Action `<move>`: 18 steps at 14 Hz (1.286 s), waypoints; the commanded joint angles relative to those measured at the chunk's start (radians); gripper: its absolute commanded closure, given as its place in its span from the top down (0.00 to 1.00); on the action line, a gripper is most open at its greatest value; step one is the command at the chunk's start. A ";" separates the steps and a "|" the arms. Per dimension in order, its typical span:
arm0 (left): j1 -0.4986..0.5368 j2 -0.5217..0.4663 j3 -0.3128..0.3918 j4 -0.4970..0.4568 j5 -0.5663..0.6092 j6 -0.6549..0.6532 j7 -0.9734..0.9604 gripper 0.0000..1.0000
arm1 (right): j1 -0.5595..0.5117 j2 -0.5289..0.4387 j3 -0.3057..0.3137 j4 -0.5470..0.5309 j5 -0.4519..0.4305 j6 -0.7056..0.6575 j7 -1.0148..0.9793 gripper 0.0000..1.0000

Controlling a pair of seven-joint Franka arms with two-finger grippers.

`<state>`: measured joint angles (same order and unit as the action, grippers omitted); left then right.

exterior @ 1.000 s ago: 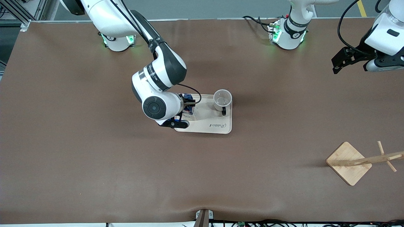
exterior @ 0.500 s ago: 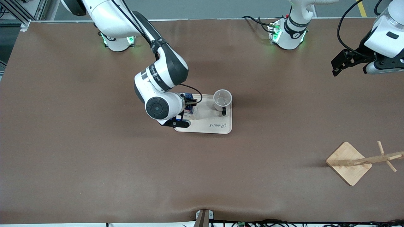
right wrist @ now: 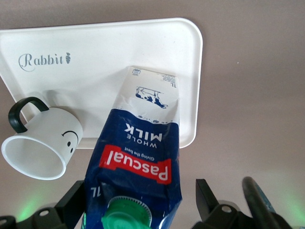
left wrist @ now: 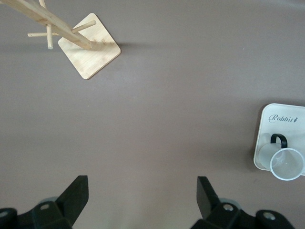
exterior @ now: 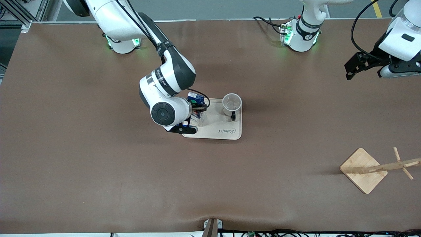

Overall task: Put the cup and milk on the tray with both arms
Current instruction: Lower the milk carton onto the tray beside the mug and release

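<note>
The milk (right wrist: 138,157) stands upright on the cream tray (right wrist: 95,47), at the tray's end toward the right arm. My right gripper (right wrist: 138,200) is open, one finger on each side of the carton's top, with a clear gap on one side. In the front view the right gripper (exterior: 196,110) hides most of the milk (exterior: 196,97). The cup (exterior: 232,103) stands upright on the tray (exterior: 223,131) beside the milk; it also shows in the right wrist view (right wrist: 45,148). My left gripper (exterior: 349,70) is open and empty, up over the table's left-arm end (left wrist: 140,195).
A wooden stand with pegs on a square base (exterior: 363,169) sits near the front camera at the left arm's end of the table; it also shows in the left wrist view (left wrist: 88,47). The brown table mat lies all around the tray.
My right gripper has opened wider, and more of the milk's blue top now shows in the front view. My left gripper has moved a little.
</note>
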<state>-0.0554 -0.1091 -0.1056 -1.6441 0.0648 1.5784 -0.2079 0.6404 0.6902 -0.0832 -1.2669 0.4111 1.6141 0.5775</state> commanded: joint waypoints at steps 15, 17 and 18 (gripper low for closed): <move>0.000 0.008 -0.023 0.009 -0.002 0.002 0.002 1.00 | -0.215 -0.192 -0.012 0.173 0.034 -0.281 -0.016 1.00; 0.002 0.009 -0.025 0.010 -0.002 0.002 0.004 1.00 | -0.278 -0.216 -0.010 0.173 0.034 -0.305 -0.016 1.00; 0.003 0.009 -0.025 0.009 -0.002 0.002 0.007 1.00 | -0.303 -0.227 -0.010 0.173 0.029 -0.316 -0.015 1.00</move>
<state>-0.0555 -0.1043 -0.1258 -1.6441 0.0647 1.5784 -0.2079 0.3970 0.4916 -0.1049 -1.0826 0.4308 1.3221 0.5620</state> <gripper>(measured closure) 0.000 0.000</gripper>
